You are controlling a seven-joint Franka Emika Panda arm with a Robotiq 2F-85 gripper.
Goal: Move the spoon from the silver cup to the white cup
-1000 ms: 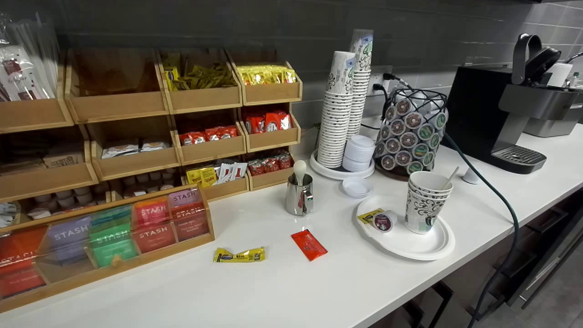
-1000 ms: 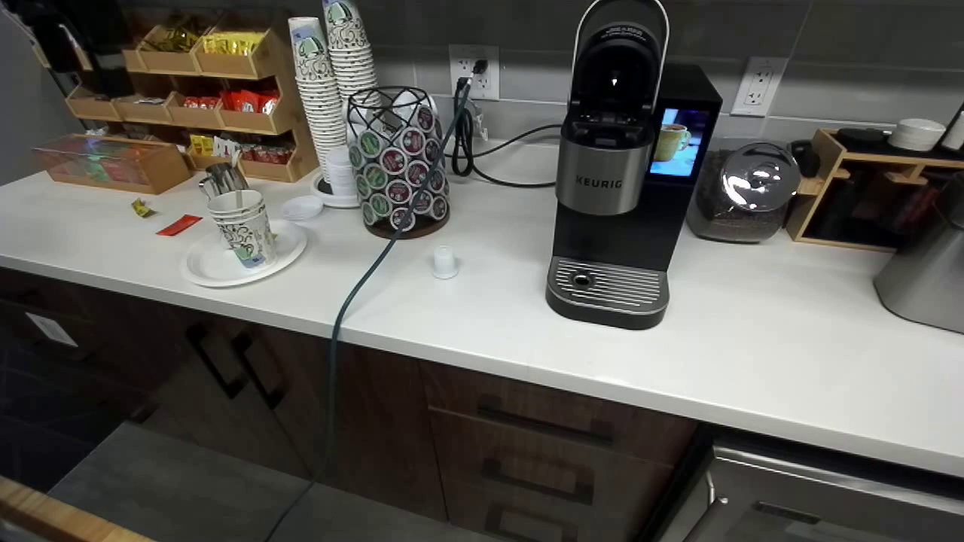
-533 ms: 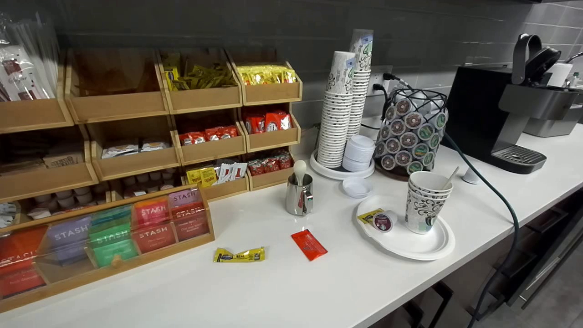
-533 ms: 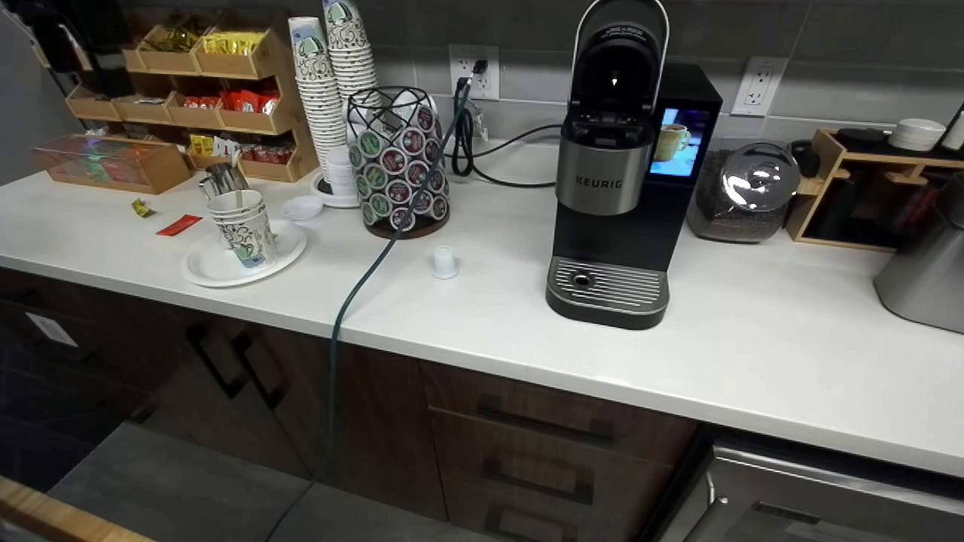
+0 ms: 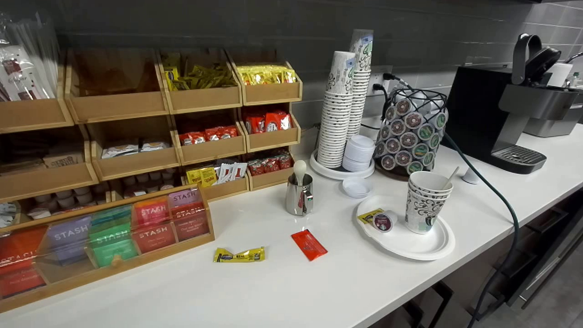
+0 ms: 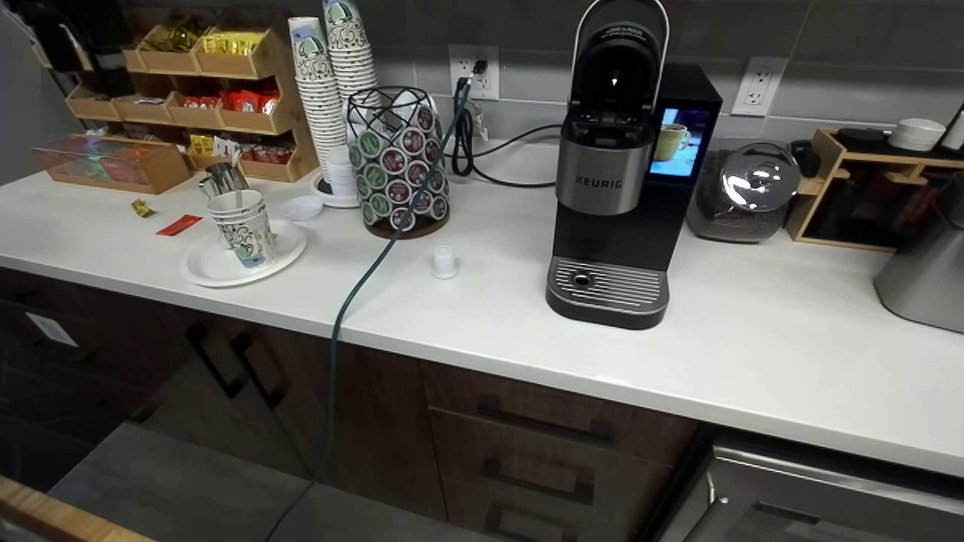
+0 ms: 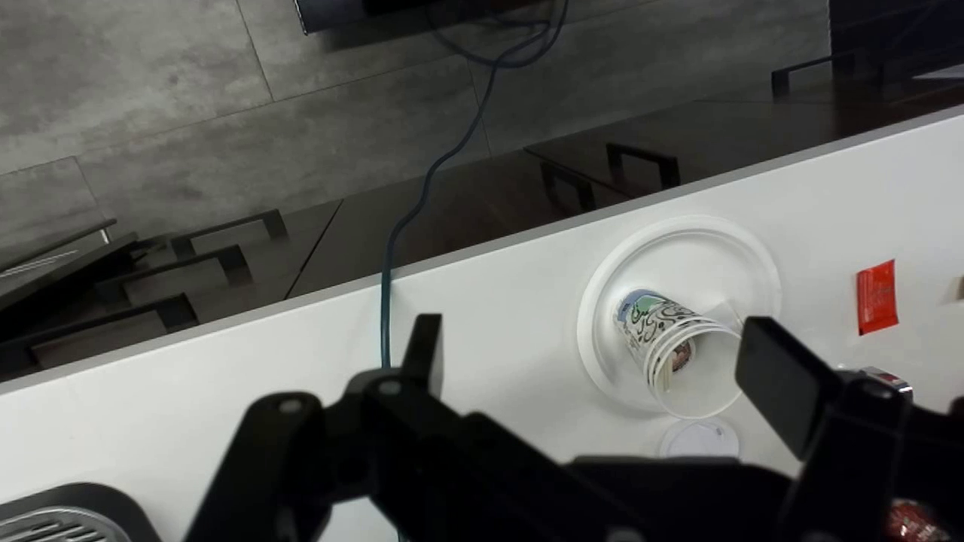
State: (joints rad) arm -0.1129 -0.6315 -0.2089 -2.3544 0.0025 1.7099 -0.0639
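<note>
Along a dark grey tiled wall (image 5: 432, 27) runs a white slab counter (image 5: 291, 296), its long front edge dropping off above dark brown cabinets (image 6: 354, 421). A tan wooden bin rack (image 5: 205, 101) closes off my room at one end, and a black-and-silver coffee machine (image 6: 602, 181) stands well apart from it; a dark green cord (image 5: 487, 182) crosses between the two and hangs over the front edge. In the wrist view my black two-fingered gripper (image 7: 591, 354) is spread wide, white counter showing through its gap. Near the front edge lies a round white plate (image 5: 410, 246), a strip of counter left between its rim and the drop. On it a nested stack of white paper cups (image 5: 423, 212) with black swirls stands mouth up. Near the rack's corner, apart from the plate, I see a small shiny silver metal cup (image 5: 295, 198), cylindrical with a side handle, upright and well back from the front edge. In it is the pale cream spoon (image 5: 299, 169), rounded end up, rising almost straight; the metal wall hides its lower part.
</note>
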